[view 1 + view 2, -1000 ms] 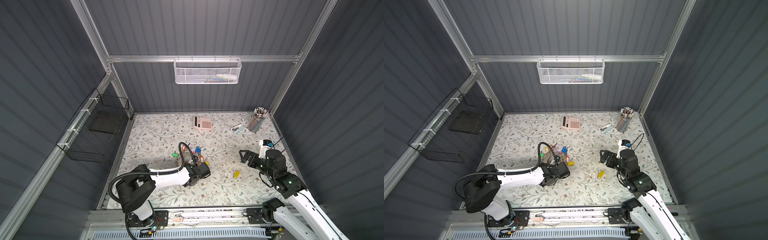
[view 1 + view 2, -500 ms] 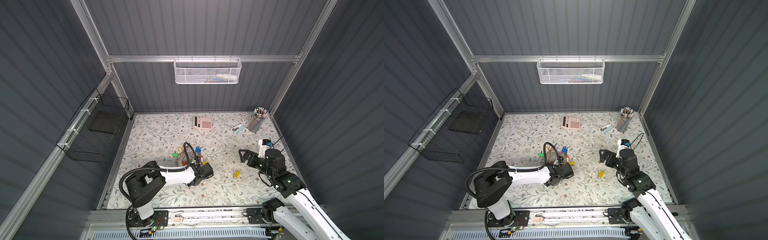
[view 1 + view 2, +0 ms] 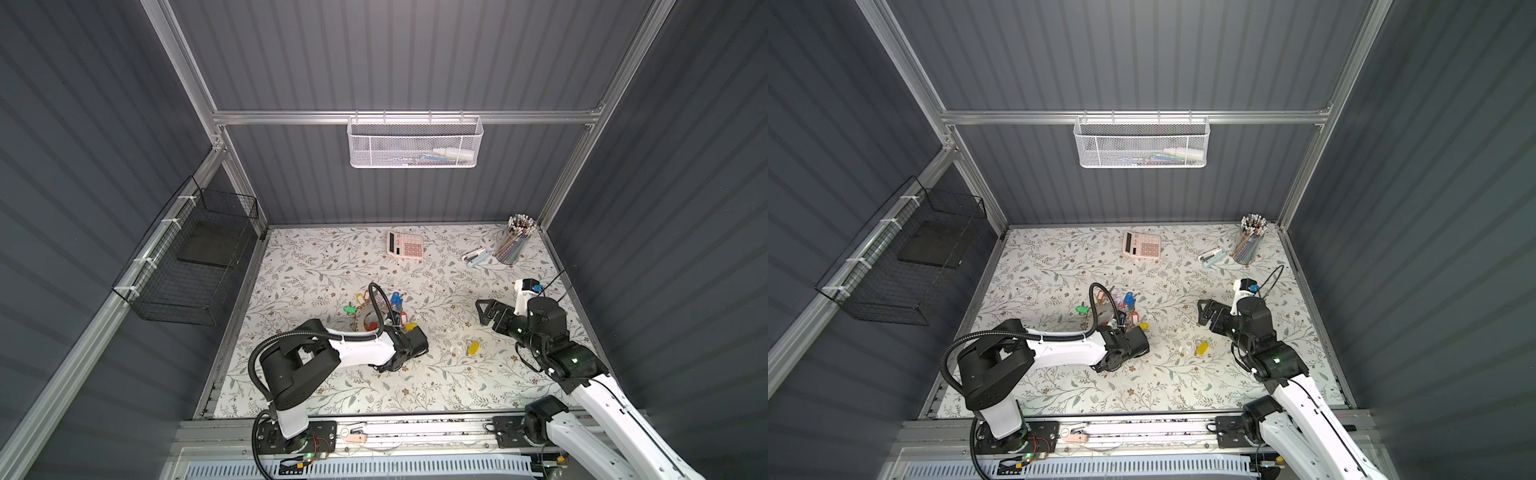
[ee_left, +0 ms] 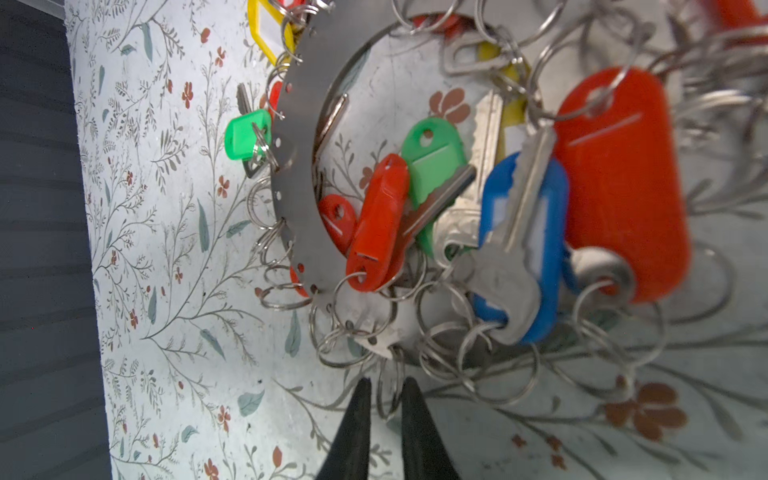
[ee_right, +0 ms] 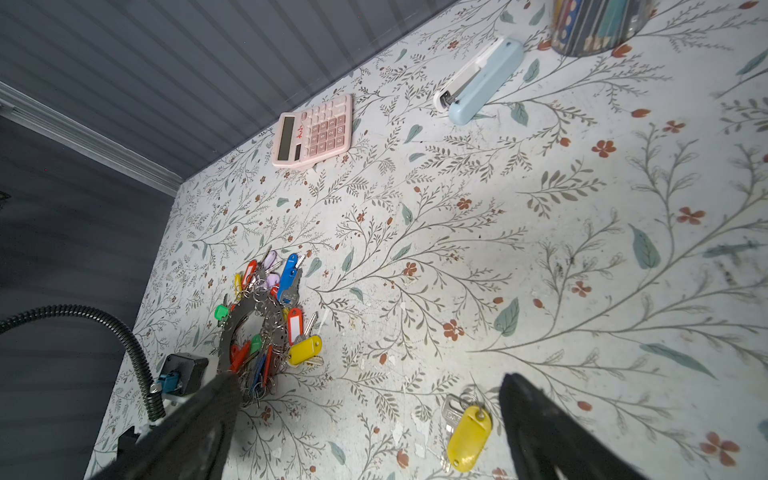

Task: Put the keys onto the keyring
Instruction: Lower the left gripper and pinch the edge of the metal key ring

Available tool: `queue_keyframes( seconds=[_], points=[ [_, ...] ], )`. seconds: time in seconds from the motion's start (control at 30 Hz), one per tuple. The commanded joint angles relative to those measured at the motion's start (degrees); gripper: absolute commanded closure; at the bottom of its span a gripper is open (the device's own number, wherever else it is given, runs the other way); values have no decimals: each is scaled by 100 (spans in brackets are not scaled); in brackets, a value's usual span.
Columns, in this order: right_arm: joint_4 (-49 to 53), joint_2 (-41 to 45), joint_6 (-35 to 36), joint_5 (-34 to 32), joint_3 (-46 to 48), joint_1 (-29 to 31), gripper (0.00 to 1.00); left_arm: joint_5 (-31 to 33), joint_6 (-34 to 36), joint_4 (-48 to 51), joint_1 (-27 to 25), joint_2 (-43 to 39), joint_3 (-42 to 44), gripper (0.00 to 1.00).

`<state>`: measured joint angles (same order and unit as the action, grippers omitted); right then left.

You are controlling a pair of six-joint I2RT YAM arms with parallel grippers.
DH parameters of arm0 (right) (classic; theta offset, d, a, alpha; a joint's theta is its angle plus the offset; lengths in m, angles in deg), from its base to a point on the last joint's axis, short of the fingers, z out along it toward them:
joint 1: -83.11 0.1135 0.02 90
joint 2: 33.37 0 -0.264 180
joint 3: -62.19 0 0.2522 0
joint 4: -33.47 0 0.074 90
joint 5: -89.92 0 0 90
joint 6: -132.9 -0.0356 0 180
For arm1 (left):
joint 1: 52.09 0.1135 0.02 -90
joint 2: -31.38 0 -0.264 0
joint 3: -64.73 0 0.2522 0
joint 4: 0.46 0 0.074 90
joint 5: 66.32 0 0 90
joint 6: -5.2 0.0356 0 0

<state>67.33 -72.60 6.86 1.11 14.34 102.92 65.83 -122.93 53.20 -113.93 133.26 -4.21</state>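
Left gripper [image 4: 386,386]: black jaws nearly together, pinching small silver split ring [image 4: 380,395] hung on large flat silver keyring [image 4: 299,166], middle of both top views. Right gripper [image 5: 368,379]: jaws spread wide, holding nothing; loose silver key with yellow plastic tag [image 3: 473,348] lies right of centre.

The tabletop [image 3: 316,266] is lit brightly and evenly from overhead; the walls [image 3: 415,62] are left dim. Soft shadows are cast beneath the left arm [image 3: 357,349]. In the left wrist view, the red tag [image 4: 619,183] and split rings [image 4: 478,345] beyond the jaws are blurred, and a pale sheen is reflected from the keyring [image 4: 299,137]. In the right wrist view, the jaws are rendered dark and unfocused.
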Motion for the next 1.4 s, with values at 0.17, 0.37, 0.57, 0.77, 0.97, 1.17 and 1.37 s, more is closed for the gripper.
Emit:
queue_keyframes(
  seconds=[0.17, 0.37, 0.57, 0.77, 0.97, 1.17, 1.37],
  points=[
    [-123, -16, -115, 42, 67, 20, 1, 129, -188, 152, -30, 86, -11, 84],
    [-121, -31, -149, 40, 62, 21, 1, 9, -135, 78, -29, 166, -24, 85],
    [-126, -62, -181, 47, 95, 22, 1, -119, -96, -84, -29, 83, 94, 86],
    [-163, -79, -211, 72, 108, 22, 1, 8, -182, 71, -29, 63, 52, 89],
    [-152, -70, -218, 65, 116, 26, 1, 100, -272, 220, -29, 117, -40, 92],
    [-168, -79, -206, 52, 117, 19, 1, 50, -212, 187, -29, 63, -46, 95],
    [-223, -188, -152, 30, 76, 23, 1, -7, -175, 296, -29, -195, -106, 100]
  ],
)
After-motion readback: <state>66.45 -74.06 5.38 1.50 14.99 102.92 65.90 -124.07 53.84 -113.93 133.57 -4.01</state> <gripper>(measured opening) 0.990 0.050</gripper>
